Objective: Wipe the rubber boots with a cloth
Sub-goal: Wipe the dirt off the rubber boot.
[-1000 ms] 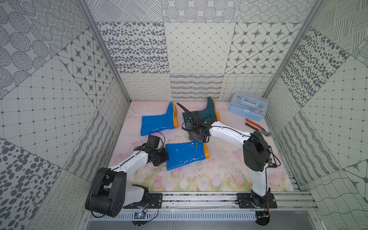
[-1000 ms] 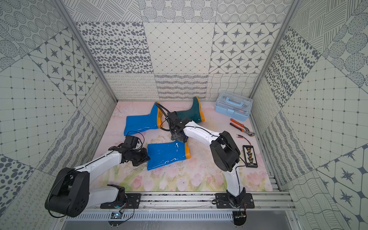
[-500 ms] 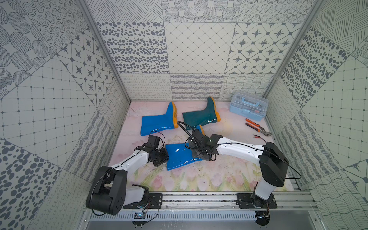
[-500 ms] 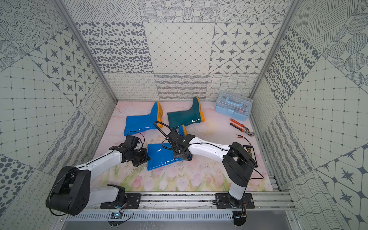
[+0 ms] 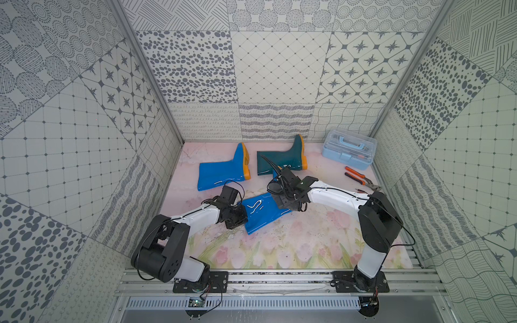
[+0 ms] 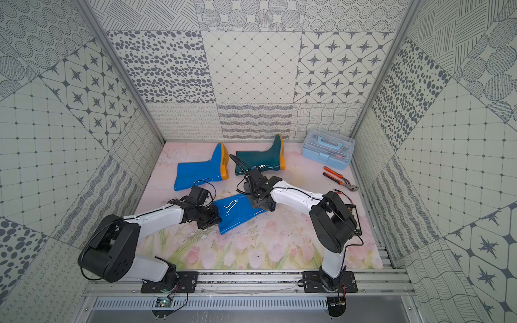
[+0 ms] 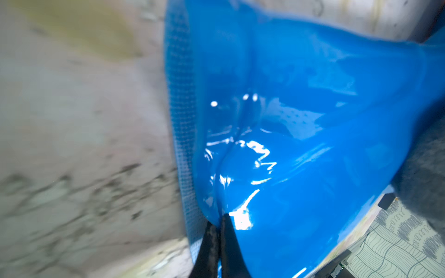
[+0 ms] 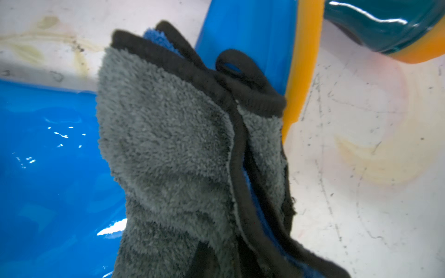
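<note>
The far left boot (image 5: 221,173) and the far right boot (image 5: 282,160) are lying side by side near the far wall. The near boot (image 5: 260,214) is lying in front of them. The cloth (image 8: 168,156) is resting on its right end; the left gripper (image 7: 218,226) is gripping its left rim. The toolbox (image 5: 348,149) is sitting far right, the pliers (image 5: 359,179) lying just nearer.

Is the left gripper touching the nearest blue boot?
Touching. In the left wrist view the left gripper pinches the shaft edge of the nearest blue boot, jaws shut on it.
</note>
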`<act>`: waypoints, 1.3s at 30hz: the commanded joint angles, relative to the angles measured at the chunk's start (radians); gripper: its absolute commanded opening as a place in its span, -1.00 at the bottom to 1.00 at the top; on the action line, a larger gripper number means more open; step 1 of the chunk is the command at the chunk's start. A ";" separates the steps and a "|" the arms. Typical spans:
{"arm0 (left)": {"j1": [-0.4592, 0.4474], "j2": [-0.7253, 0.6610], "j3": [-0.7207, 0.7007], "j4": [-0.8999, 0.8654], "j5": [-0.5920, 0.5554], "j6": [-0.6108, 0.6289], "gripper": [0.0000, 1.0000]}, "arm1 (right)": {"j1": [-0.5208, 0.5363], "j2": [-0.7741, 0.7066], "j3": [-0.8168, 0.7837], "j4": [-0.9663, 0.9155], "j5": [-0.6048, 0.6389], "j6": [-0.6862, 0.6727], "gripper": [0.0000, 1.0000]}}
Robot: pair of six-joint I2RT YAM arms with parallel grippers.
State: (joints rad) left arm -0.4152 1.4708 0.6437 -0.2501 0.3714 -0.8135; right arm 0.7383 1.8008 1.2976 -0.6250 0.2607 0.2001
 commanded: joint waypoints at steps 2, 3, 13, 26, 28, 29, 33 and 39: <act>-0.068 0.081 0.077 0.035 -0.028 -0.062 -1.00 | -0.039 -0.032 -0.006 0.004 0.070 -0.065 -1.00; -0.068 0.081 0.081 0.029 -0.034 -0.060 -1.00 | -0.034 -0.045 -0.021 0.005 0.061 -0.052 -1.00; -0.071 0.034 0.036 -0.010 -0.042 -0.045 -1.00 | 0.018 -0.189 -0.237 0.057 0.019 0.130 -1.00; -0.093 -0.004 -0.013 0.012 -0.031 -0.058 -1.00 | 0.173 -0.174 -0.306 0.241 -0.008 0.283 -1.00; -0.093 -0.009 -0.015 0.009 -0.030 -0.056 -1.00 | 0.221 -0.173 -0.296 0.268 -0.016 0.312 -1.00; -0.093 -0.009 -0.013 0.006 -0.030 -0.053 -1.00 | 0.250 -0.169 -0.290 0.287 -0.022 0.327 -1.00; -0.093 -0.008 -0.010 0.006 -0.027 -0.055 -1.00 | 0.333 -0.133 -0.265 0.339 -0.053 0.386 -1.00; -0.092 -0.012 -0.013 0.005 -0.025 -0.064 -1.00 | 0.261 -0.172 -0.335 0.307 -0.046 0.369 -1.00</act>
State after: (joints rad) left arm -0.5003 1.4651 0.6384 -0.1932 0.3187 -0.8726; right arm 1.0542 1.6554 0.9958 -0.3294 0.2050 0.5545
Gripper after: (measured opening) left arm 0.053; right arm 0.113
